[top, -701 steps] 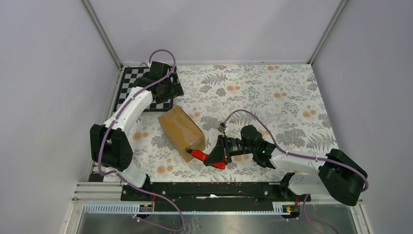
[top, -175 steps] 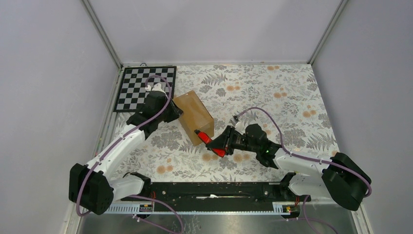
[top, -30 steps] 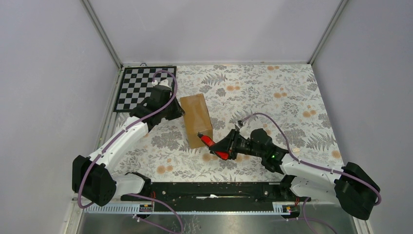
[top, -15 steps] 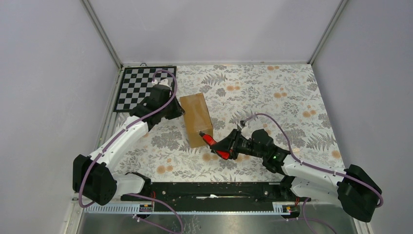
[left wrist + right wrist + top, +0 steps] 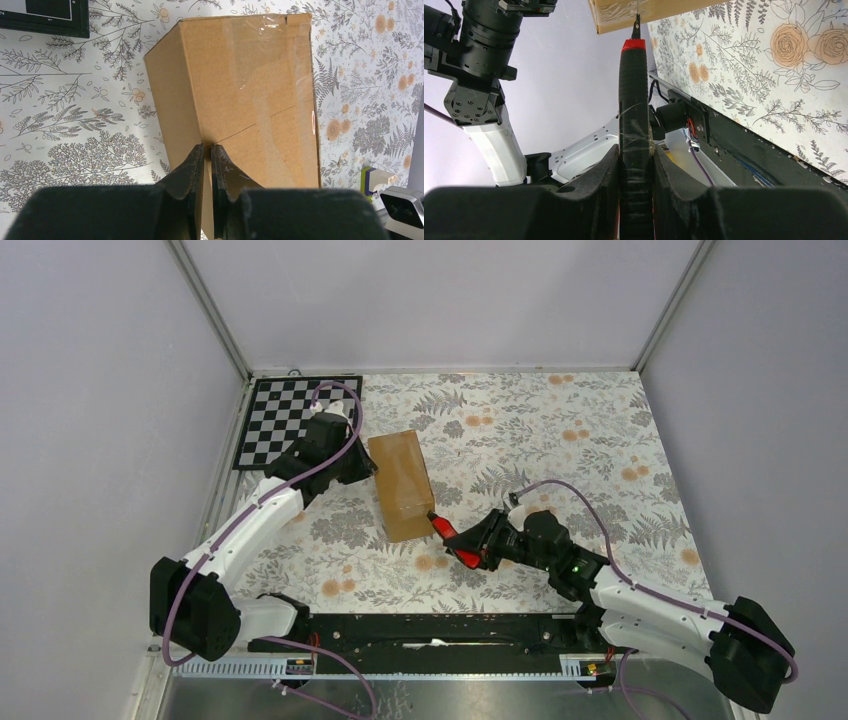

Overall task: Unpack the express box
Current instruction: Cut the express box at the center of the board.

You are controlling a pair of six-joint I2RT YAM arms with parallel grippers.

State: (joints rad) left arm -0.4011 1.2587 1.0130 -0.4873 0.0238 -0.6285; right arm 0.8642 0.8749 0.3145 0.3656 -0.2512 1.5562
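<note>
Pressure from the left: the left pincer (image 5: 207, 148), fingers pressed together, braces the express box (image 5: 402, 485) at its 9 o'clock side, apparently to stop it sliding. The box lies just 9 o'clock of the centre of the floral surface (image 5: 560, 430). At its 5 o'clock corner, the right pincer (image 5: 636, 155) clamps a red-handled cutter (image 5: 634, 75), its blade tip at the taped edge, seemingly to slit it. Count: one box, one cutter, two pincers.
</note>
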